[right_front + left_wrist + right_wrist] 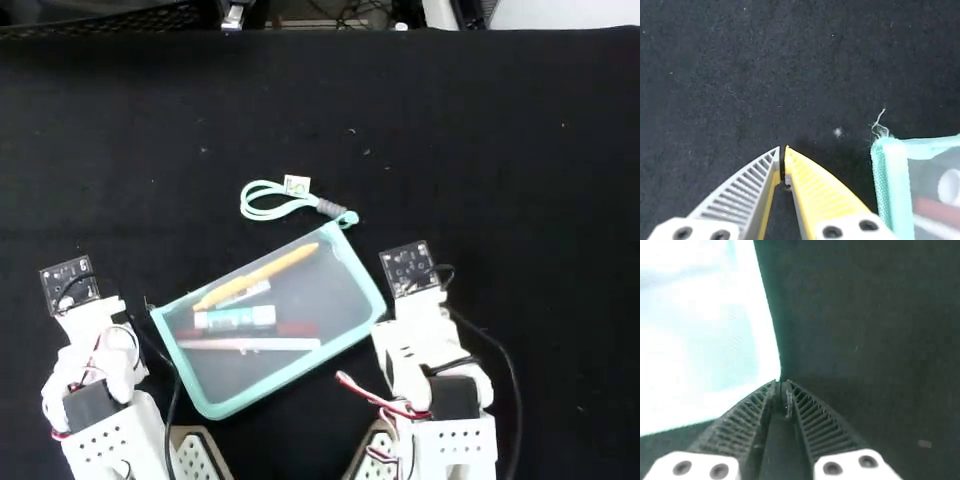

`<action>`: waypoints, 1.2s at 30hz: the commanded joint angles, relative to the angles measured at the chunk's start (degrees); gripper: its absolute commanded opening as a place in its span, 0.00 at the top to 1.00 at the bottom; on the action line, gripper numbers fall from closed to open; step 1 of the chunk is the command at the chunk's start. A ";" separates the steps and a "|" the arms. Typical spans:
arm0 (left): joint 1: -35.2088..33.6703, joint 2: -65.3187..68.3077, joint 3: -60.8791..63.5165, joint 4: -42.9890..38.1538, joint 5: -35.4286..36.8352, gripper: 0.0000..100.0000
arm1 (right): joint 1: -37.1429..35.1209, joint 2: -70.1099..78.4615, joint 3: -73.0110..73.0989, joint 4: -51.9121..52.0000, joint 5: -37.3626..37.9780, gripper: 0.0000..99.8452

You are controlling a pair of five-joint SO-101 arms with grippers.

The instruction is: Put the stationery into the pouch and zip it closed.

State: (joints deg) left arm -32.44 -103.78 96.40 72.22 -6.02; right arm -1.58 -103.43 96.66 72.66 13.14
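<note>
A translucent teal pouch (270, 325) lies slanted on the black table between the two arms. Inside it are a yellow pencil (258, 276), a white and green tube (235, 319), a red pen (290, 329) and a white pen (250, 344). Its zip pull (343, 217) sits at the far corner, with a teal cord loop (272, 200) trailing off. My left gripper (782, 149) is shut on nothing, low over the cloth beside the pouch's far-left corner. My right gripper (781, 384) is shut too, at the pouch's right edge (762, 335).
The left arm (95, 370) and right arm (430, 350) flank the pouch at the table's front. Black cloth (450, 150) covers the table. Beyond the back edge are cables and dark gear (320, 12).
</note>
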 commanded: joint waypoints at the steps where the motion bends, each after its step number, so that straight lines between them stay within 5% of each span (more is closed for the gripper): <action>1: -0.48 -0.26 0.92 0.53 -0.18 0.97 | 3.43 -2.95 -0.04 1.05 -1.67 0.99; 7: 2.33 -0.18 0.92 0.44 -0.09 0.97 | 16.00 -3.30 -0.04 1.23 -14.24 0.99; 12: 7.69 -0.18 0.92 0.44 0.00 0.97 | 16.09 -2.95 -0.04 1.05 -12.04 0.99; 36: 6.55 -0.26 0.92 0.53 -0.18 0.97 | 16.35 -3.21 -0.04 1.23 -11.52 0.99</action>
State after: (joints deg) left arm -25.93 -103.78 96.40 72.22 -6.02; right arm 13.89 -103.43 96.66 73.80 1.19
